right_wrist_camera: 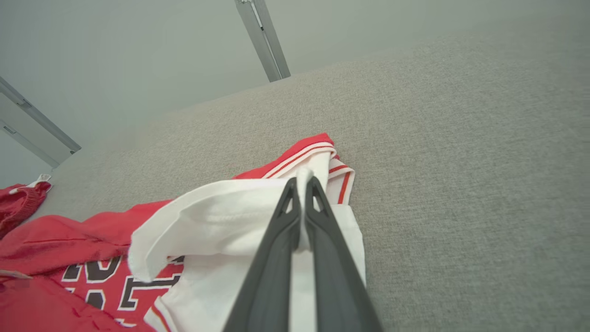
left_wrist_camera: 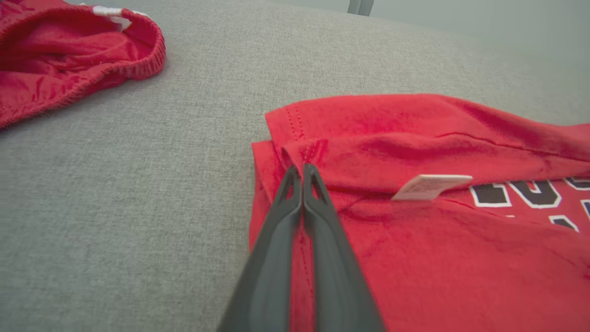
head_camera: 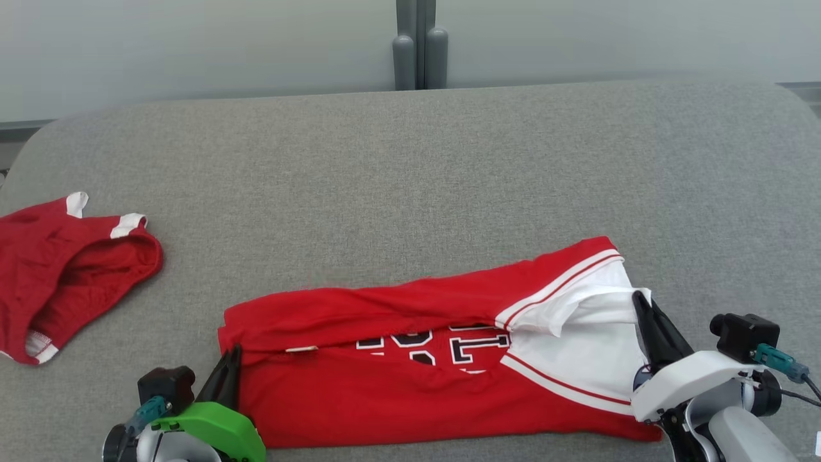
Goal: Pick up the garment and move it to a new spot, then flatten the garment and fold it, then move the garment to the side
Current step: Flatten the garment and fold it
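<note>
The garment (head_camera: 385,385), a red jersey with a white sleeve (head_camera: 577,350) and dark lettering (head_camera: 449,343), lies stretched along the near part of the grey bench (head_camera: 410,179), spanning the gap between the 2 grippers; its far side is folded over onto the lettering, so I judge the fold part done.

The left gripper (left_wrist_camera: 302,168) has its fingers (left_wrist_camera: 272,249) pressed together at the hem corner, and they seem to nip a small fold of red cloth, though the bite looks thin; a pale label (left_wrist_camera: 431,186) pokes out of the fold just right of those tips. The right gripper (right_wrist_camera: 302,180) has its fingers (right_wrist_camera: 269,263) closed on the white sleeve; a strip of white cloth shows between them, and the sleeve is lifted off the layer beneath.

This looks like light, limp knit; it will likely sag and crease wherever it is not held, and a thin pinch could slide out under a quick pull. I judge the hem corner and the sleeve seam the best holds, since doubled stitching gives the fingers something thicker to bite.

Beyond both sets of fingertips the bench runs bare to its rounded far edge; right of the right fingers there is open room too. Out past the left fingers, well apart, lies a heap of red shorts (head_camera: 64,269), so a sideways move that way has less room.
</note>
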Robot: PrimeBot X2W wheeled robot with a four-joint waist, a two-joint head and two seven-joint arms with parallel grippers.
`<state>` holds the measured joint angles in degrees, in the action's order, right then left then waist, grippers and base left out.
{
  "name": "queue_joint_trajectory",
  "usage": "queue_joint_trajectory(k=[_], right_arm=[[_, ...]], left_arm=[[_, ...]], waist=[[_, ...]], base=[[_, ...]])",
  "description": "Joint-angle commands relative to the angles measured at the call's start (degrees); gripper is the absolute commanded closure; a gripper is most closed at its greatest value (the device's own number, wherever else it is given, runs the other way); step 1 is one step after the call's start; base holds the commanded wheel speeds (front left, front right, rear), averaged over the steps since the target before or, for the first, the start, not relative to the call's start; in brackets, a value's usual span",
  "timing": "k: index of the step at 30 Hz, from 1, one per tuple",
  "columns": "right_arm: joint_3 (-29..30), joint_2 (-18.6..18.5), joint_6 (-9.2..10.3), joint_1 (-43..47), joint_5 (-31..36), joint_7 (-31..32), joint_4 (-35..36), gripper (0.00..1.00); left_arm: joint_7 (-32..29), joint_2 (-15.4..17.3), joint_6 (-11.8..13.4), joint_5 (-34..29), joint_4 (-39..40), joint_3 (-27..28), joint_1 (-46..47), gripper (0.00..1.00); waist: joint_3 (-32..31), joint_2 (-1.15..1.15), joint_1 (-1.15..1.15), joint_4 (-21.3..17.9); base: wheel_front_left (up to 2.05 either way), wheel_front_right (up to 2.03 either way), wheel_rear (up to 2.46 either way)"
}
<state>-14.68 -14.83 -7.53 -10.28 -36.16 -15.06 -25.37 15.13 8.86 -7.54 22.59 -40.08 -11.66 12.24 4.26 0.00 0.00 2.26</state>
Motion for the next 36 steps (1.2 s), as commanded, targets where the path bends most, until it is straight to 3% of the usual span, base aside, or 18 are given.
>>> queue_joint_trajectory(k=[1,5,6,7,8,9,10,11,18,22,30,36], right_arm=[[0.4,0.1,0.09,1.1,0.2,-0.1,0.5,1.00],[1.9,1.0,0.09,3.7,0.6,-0.1,1.4,1.00],[1.8,1.0,0.09,4.2,0.8,-0.1,1.1,1.00],[1.5,1.0,0.09,4.4,1.2,-0.1,0.6,1.00],[1.3,1.0,0.09,4.7,1.2,-0.1,0.0,1.00],[1.1,1.1,0.09,4.9,1.1,-0.1,-0.8,1.00],[1.2,1.1,0.09,4.9,1.3,-0.1,-1.4,0.54],[1.4,1.0,0.09,4.9,1.4,-0.1,-2.3,0.00],[5.5,1.1,0.08,5.4,2.0,-0.1,-2.1,0.00],[7.3,1.6,0.08,5.1,3.0,-0.1,-1.6,0.00],[5.5,1.9,0.08,0.9,5.1,0.3,-7.3,0.00],[4.5,3.1,0.08,-3.0,7.0,2.1,-15.4,0.00]], left_arm=[[0.0,0.1,0.1,-0.3,0.3,0.4,-1.1,1.00],[0.0,0.2,0.1,-1.0,0.3,1.8,-2.6,1.00],[0.0,0.2,0.1,-1.3,0.1,2.1,-2.9,0.95],[0.0,0.2,0.1,-1.6,-0.1,2.4,-3.2,0.82],[0.0,0.2,0.1,-2.1,-0.5,2.7,-3.5,0.62],[0.0,0.1,0.1,-2.5,-0.9,3.2,-3.8,0.19],[0.0,-0.1,0.2,-2.7,-1.0,3.7,-3.9,0.00],[0.0,-0.2,0.5,-3.1,-0.9,4.2,-4.1,0.00],[0.0,-2.1,4.6,-7.4,6.1,9.4,-9.0,0.00],[0.0,-3.2,5.2,-9.8,9.8,11.8,-11.2,0.00],[0.0,-4.8,3.8,-13.0,13.4,13.0,-11.0,0.00],[0.0,-5.5,3.0,-14.3,14.4,13.0,-9.7,0.00]], waist=[[-0.6,0.00,0.00,-0.3],[-1.1,0.00,0.00,-0.6],[-1.1,0.00,0.00,-0.7],[-1.1,0.00,0.00,-0.8],[-1.1,0.00,0.00,-0.8],[-1.1,0.00,0.00,-0.9],[-1.1,0.00,0.00,-0.9],[-1.0,0.00,0.00,-0.9],[-0.8,0.00,0.00,-0.2],[-0.7,0.00,0.00,0.9],[0.1,0.00,0.00,3.1],[1.2,0.00,0.00,4.8]], base=[[0.00,0.00,0.00],[0.00,0.00,0.00],[0.00,0.00,0.00],[0.00,0.00,0.00],[0.00,0.00,0.00],[0.00,0.00,0.00],[0.00,0.00,0.00],[0.00,0.00,0.00],[0.00,0.00,0.00],[0.00,0.00,0.00],[0.00,0.00,0.00],[0.00,0.00,0.00]])
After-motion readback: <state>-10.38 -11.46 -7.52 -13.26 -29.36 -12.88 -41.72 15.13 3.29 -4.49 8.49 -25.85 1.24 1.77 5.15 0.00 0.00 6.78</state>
